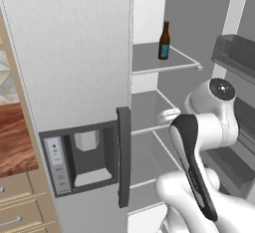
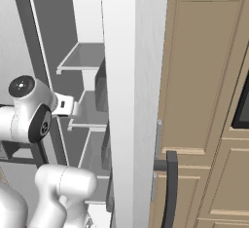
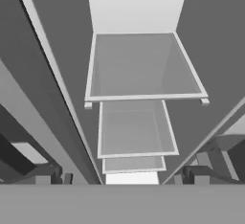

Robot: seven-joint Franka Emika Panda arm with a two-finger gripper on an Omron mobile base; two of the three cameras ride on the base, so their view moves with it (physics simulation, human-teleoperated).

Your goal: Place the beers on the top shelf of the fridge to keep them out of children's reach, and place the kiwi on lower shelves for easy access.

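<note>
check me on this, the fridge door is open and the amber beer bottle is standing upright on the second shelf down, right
Not quite. The fridge is open and the amber beer bottle stands upright, but it is on the top shelf, not the second one down. The left base view shows it there, with the lower shelves below it bare.

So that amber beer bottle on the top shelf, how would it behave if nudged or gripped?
The amber beer bottle stands upright, tall and slim on a narrow base, so a nudge near its neck would probably tip it. It looks like smooth glass, so likely stiff, somewhat slippery and breakable. Toppled on the flat top shelf, it could roll.
</note>
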